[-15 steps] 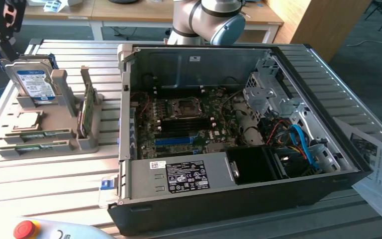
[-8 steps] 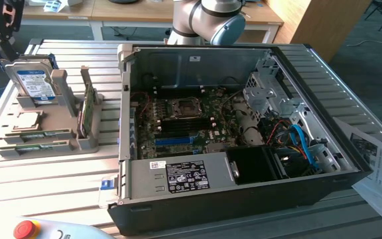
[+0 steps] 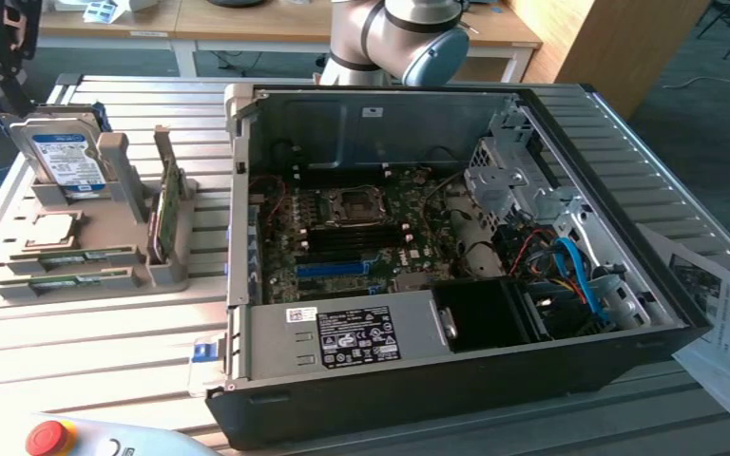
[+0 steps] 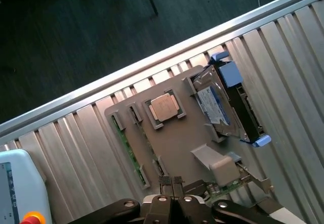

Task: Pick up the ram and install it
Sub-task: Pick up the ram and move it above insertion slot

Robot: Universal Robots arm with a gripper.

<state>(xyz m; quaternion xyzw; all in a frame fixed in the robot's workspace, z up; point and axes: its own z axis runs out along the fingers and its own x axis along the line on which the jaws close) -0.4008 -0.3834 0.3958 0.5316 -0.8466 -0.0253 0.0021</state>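
Found the gripper (image 4: 171, 181) closest in the wrist view, fingertips clenched flat against each other with nothing between them, hanging over one end of the grey parts holder (image 4: 177, 143) and touching none of it. Noted the ram (image 4: 126, 145) just past the fingertips, lying lengthwise in the outermost long slot of the holder, along its edge, unlifted. Could make out a second stick in the neighbouring slot. Spotted a processor chip (image 4: 164, 107) seated mid-holder, then a hard drive (image 4: 218, 107) standing in its cradle at the far end. Noted the broader green card (image 3: 166, 209) upright in a stand close by the fingertips. Saw, beyond the holder on the slatted table (image 3: 86, 351), the open computer case (image 3: 669, 328) toward the exterior view's right, with its motherboard (image 3: 339, 275) exposed, dark long slots (image 3: 358, 239) beside the processor socket, and blue cables (image 3: 574, 266) further right.

Judged the pick not yet begun. Feared a blunt knock on the stick from a descent with jaws left clenched, enough to jam or crack it in its slot. Feared also a grab at the wrong green board, given the taller card so near the fingertips. Expected trouble from a skewed pinch along so thin an edge: a tilted lift, then a crooked seat and bent contacts at the motherboard slot.
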